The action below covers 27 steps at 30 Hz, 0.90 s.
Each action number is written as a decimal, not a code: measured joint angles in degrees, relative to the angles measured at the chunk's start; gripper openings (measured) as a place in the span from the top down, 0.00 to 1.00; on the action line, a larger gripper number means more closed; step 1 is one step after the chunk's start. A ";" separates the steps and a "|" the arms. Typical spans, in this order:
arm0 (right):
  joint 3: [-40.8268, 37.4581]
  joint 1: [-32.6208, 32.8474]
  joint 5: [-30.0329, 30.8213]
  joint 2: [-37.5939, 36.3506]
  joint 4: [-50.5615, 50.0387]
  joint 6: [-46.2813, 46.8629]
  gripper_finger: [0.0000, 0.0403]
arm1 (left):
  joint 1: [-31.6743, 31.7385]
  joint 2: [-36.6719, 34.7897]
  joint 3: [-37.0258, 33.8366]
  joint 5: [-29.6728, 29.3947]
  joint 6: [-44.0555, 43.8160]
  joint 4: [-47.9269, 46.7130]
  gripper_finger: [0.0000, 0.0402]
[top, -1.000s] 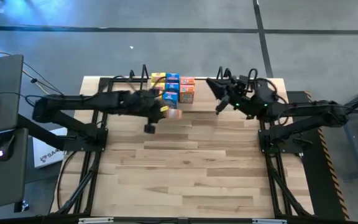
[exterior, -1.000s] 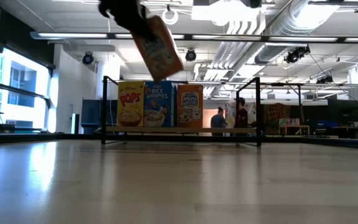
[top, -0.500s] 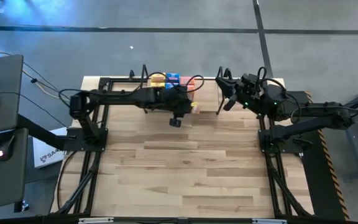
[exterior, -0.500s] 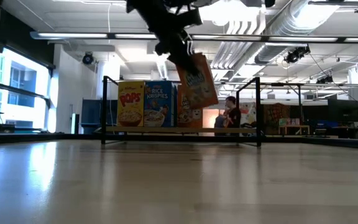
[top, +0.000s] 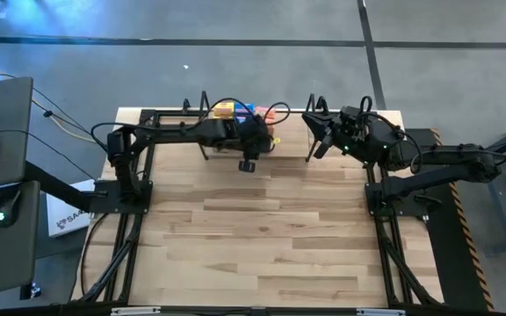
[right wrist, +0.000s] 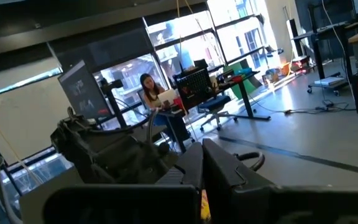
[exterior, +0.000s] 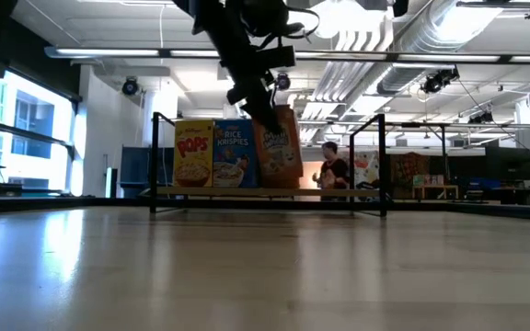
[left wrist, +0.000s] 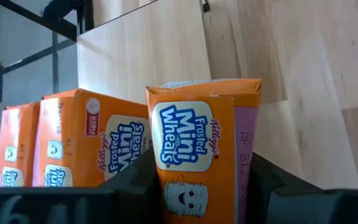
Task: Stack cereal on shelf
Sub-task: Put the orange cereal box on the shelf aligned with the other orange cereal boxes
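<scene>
Cereal boxes stand on the shelf at the table's far edge: a yellow one, a blue one and orange ones. Their bottoms rest on the shelf's wooden board. My left gripper is over the shelf's right part, shut on another orange Mini Wheats box. That box hangs in front of the orange row. My right gripper is shut and holds nothing, raised off the shelf's right end. My left gripper pinches the orange box between its two fingers, one on each narrow side, at the end nearest the wrist. It comes slanting down from the near left. The box hangs slightly tilted. I cannot tell whether its lower end touches the board.
The shelf's black upright rods stand at both its ends. The wooden tabletop stretches toward the near edge between the two arm bases. A person sits in the room beyond the table.
My left gripper has carried the orange box toward the table's far edge and rightward, and down to the shelf. The box, high and strongly tilted before, now hangs lower and nearer upright beside the blue box.
</scene>
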 joint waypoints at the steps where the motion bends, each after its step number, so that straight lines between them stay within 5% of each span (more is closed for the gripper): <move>1: 0.00 0.00 0.00 0.00 -0.02 0.00 1.00 | 0.19 0.00 0.00 0.20 -0.17 0.00 0.68; 11: 0.00 0.00 -0.06 0.00 -1.23 -0.37 1.00 | 1.24 0.00 0.00 3.05 -0.44 0.04 0.55; 27: 0.00 0.00 -0.17 0.00 -1.24 -0.37 1.00 | 1.24 0.00 -0.02 -1.57 2.08 2.87 0.45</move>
